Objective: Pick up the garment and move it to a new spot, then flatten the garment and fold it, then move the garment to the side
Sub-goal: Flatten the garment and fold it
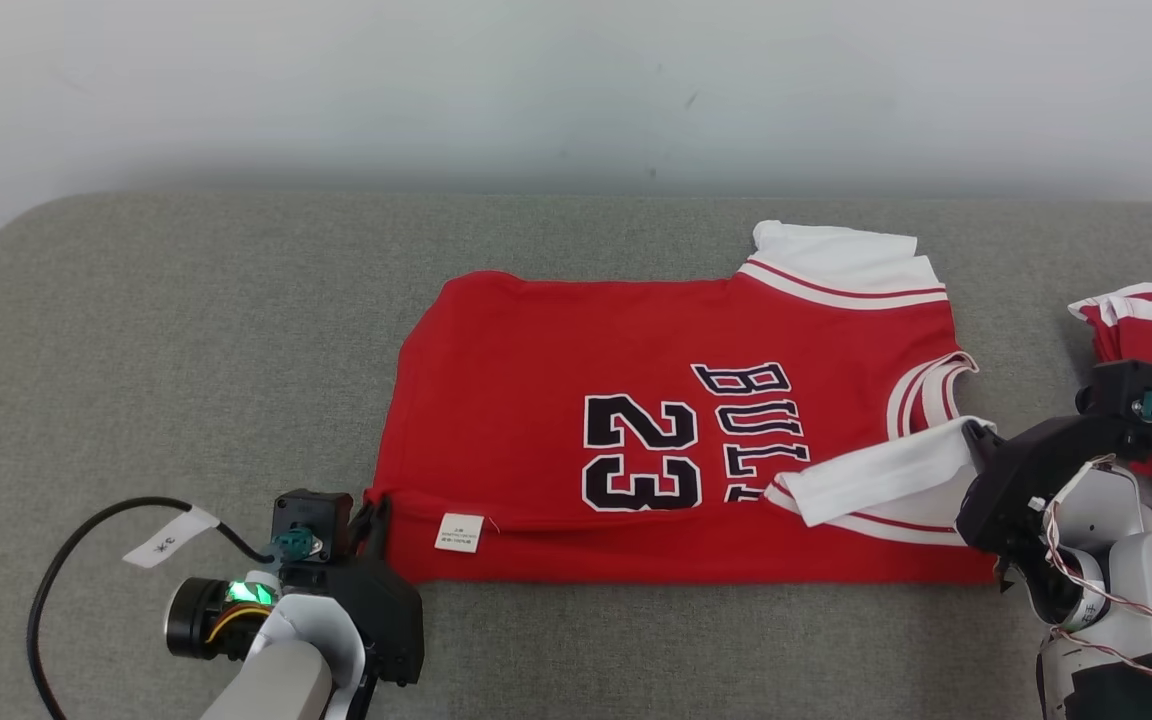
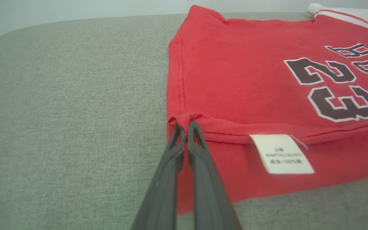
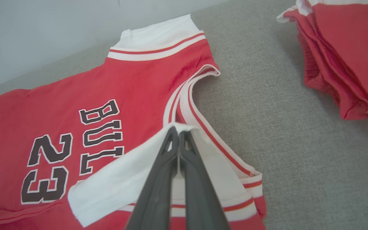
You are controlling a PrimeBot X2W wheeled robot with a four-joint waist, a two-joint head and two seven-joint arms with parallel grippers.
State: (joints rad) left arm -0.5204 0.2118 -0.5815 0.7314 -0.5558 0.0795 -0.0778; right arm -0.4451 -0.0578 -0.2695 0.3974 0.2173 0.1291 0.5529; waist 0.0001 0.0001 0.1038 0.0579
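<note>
1. We see the left gripper (image 2: 185,127), dark fingers pressed together, pinching the jersey (image 1: 556,400) at its hem corner.
2. The jersey, red knit, lies flat on the grey woven surface (image 1: 186,350).
3. The right gripper (image 3: 178,131), fingers closed, pinches the jersey's white sleeve (image 1: 886,470).
4. Stacked red garments (image 1: 1151,330) lie far right.

We read "23" and "BUL", the rest covered, on the red jersey (image 1: 556,380), centre frame. Print on its white label (image 1: 459,533), lower centre, is illegible.
</note>
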